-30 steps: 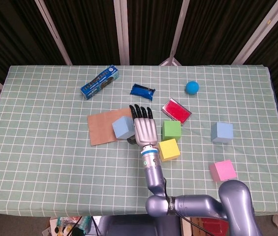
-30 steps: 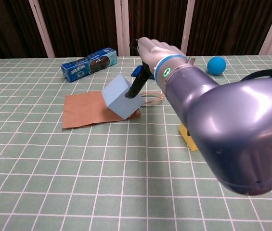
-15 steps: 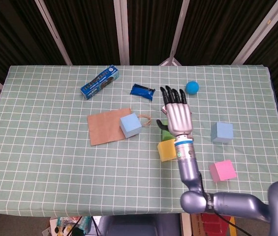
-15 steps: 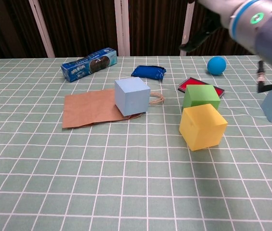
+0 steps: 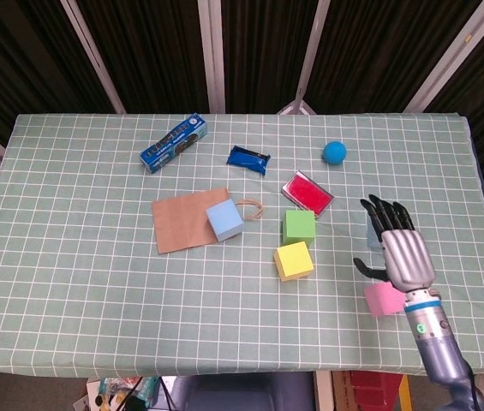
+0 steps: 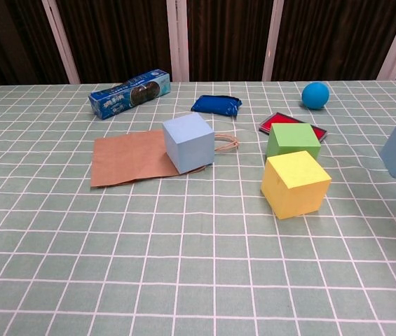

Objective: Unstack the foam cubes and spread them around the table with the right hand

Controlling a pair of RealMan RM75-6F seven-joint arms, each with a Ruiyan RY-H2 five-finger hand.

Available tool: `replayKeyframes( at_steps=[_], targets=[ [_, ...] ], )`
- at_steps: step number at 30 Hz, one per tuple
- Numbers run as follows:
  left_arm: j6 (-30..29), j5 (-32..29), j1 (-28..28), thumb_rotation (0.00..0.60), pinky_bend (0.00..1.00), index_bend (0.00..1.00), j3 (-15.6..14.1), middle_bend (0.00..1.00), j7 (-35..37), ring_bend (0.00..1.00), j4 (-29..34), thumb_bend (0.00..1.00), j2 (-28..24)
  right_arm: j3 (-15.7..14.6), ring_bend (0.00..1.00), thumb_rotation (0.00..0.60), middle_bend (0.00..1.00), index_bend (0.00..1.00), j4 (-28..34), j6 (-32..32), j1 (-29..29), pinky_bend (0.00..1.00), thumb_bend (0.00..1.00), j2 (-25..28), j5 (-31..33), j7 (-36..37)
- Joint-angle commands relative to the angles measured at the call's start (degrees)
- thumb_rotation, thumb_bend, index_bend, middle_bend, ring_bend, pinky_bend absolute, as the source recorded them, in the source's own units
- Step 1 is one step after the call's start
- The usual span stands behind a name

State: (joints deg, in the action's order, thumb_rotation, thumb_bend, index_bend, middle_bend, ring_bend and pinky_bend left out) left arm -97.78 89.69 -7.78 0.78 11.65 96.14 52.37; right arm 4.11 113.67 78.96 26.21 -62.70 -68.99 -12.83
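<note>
Foam cubes lie apart on the checked tabletop (image 5: 70,274): light blue cube (image 5: 224,220) on the brown paper bag (image 5: 182,223), green cube (image 5: 299,226), yellow cube (image 5: 294,260), pink cube (image 5: 382,300). I see my right robot hand (image 5: 400,253) spread wide, empty, above the pink one.

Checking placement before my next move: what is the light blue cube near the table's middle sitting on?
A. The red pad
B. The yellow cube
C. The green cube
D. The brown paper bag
D: the light blue cube rests on the right end of the brown paper bag, apart from the green cube and the yellow cube.
</note>
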Motion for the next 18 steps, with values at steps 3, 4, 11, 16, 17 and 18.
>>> replayKeyframes(
  at_steps=[3,4,11,16,17,18],
  targets=[
    [-0.08,0.4,0.24,0.6,0.02,0.12,-0.04,0.0,0.01,0.0,-0.85,0.32,-0.06,-9.27,0.04,0.6,0.01,0.0,-8.78,5.29,-9.73,0.0,0.26,2.72,-14.96,6.18],
    [0.01,0.42,0.31,0.6,0.02,0.12,-0.05,0.0,-0.07,0.0,-0.93,0.32,-0.02,-9.83,0.03,0.6,0.01,0.0,-9.62,5.85,-10.42,0.0,0.26,2.74,-16.17,6.07],
    [0.79,-0.1,0.33,0.6,0.02,0.12,-0.42,0.0,-0.05,0.0,-0.83,0.32,-0.32,-10.49,0.01,0.6,0.01,0.0,-13.79,11.65,-15.76,0.0,0.26,0.75,-18.75,4.42],
    [3.26,-2.21,0.94,0.6,0.02,0.14,-0.4,0.0,-1.51,0.0,0.28,0.32,-0.96,-10.23,0.0,0.6,0.0,0.0,-14.44,10.68,-17.12,0.0,0.26,1.92,-17.16,4.38],
    [3.68,-2.58,1.13,0.6,0.02,0.14,-0.31,0.0,-1.84,0.0,0.47,0.32,-0.98,-9.96,0.0,0.6,0.0,0.0,-14.24,10.8,-17.34,0.0,0.26,2.2,-17.03,4.36],
    [4.12,-2.97,1.33,0.6,0.02,0.14,-0.21,0.0,-2.33,0.0,0.64,0.32,-0.95,-9.66,0.0,0.6,0.0,0.0,-14.18,11.11,-17.62,0.0,0.26,2.33,-16.96,4.17]
  ],
)
